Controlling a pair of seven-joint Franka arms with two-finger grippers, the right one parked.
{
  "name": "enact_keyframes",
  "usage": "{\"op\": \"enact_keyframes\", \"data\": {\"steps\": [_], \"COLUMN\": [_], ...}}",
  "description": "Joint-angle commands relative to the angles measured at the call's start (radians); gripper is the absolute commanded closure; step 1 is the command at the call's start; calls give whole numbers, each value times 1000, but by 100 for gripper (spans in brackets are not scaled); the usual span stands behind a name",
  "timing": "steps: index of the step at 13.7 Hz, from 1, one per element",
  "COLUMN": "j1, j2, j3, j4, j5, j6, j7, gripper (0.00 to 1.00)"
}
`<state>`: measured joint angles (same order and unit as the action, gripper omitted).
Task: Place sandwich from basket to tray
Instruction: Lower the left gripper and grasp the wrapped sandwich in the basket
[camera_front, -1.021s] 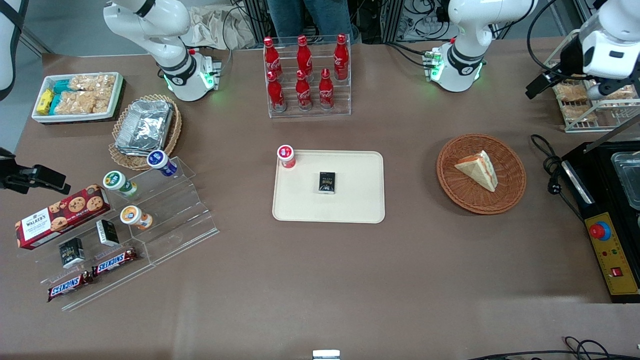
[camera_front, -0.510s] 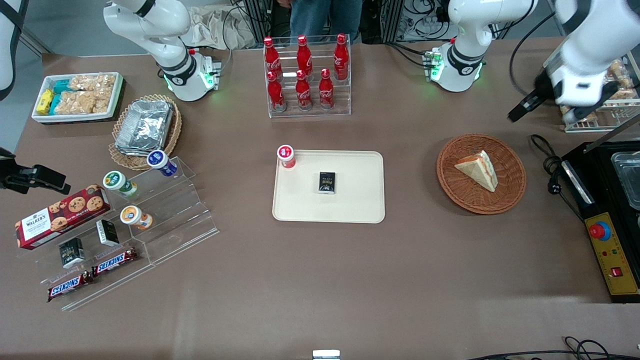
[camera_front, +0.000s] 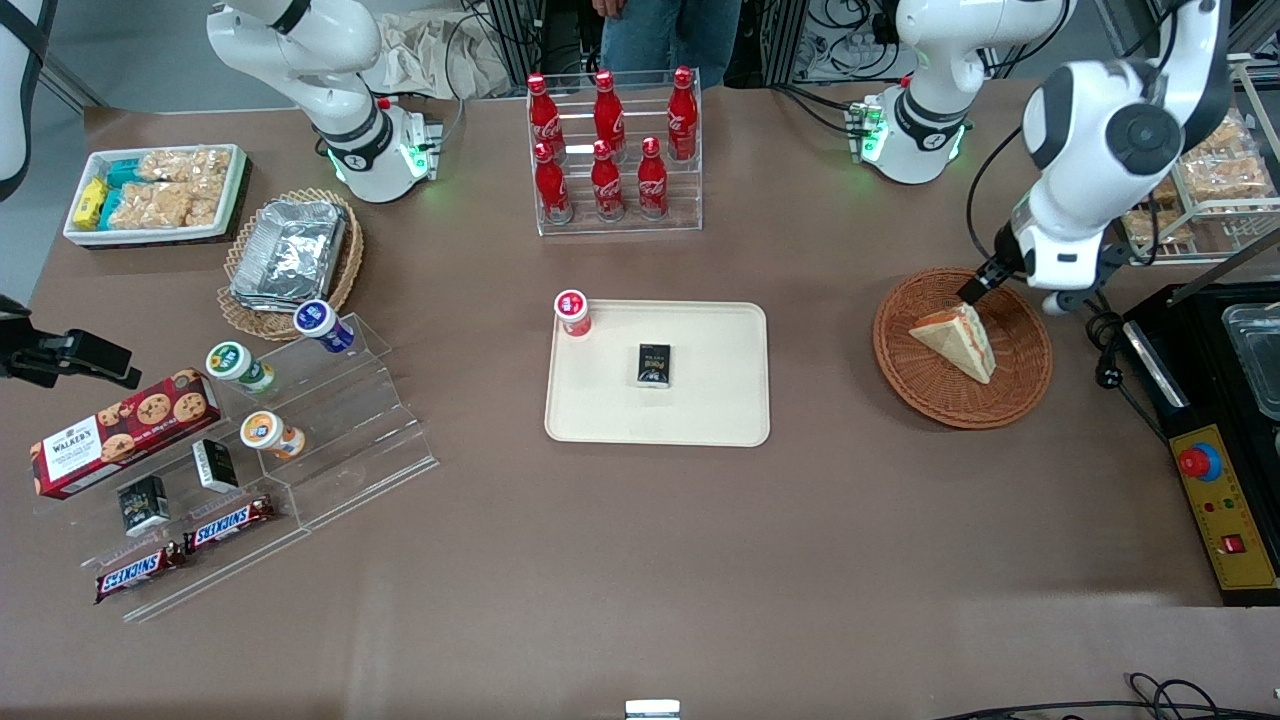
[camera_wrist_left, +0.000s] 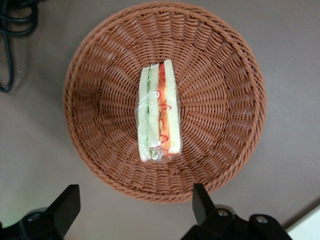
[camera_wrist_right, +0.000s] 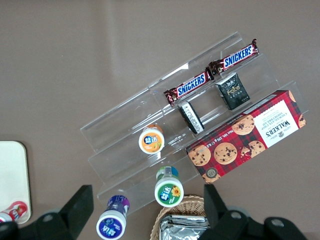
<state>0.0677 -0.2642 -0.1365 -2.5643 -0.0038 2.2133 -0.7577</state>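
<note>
The sandwich (camera_front: 955, 340) (camera_wrist_left: 159, 112), a plastic-wrapped white wedge with orange-red and green filling, lies in the round reddish-brown basket (camera_front: 905, 375) (camera_wrist_left: 100, 100) toward the working arm's end of the table. My left gripper (camera_front: 1015, 297) (camera_wrist_left: 134, 205) hangs above the basket's rim, on the part farther from the front camera than the sandwich. It is open, with nothing between its black fingers (camera_wrist_left: 67, 205). The cream tray (camera_front: 720, 405) (camera_wrist_right: 12, 175) lies at the table's middle, well apart from the basket.
A small black box (camera_front: 654, 364) rests on the tray and a red-capped pot (camera_front: 572, 312) stands at its corner. Beside the basket are a black cable (camera_front: 1092, 315) and a black appliance (camera_front: 1215, 420). A wire rack of snack bags (camera_front: 1205, 190) stands nearby, and a cola bottle rack (camera_front: 612, 150) lies farther back.
The left arm came almost straight down over the basket. The sandwich and everything else stayed put.
</note>
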Motion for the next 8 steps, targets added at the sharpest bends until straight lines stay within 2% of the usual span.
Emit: {"op": "enact_keyframes", "data": {"steps": [1,6,8], "j1": [-6,-8,-8], "j2": [72,196,226], "j3": [-12,-21,-22], "j4": [-14,-19,-17], "j5": [16,22,65], "j6": [81,212,232], "j7": [-60,-111,-120], "gripper": [0,0,0]}}
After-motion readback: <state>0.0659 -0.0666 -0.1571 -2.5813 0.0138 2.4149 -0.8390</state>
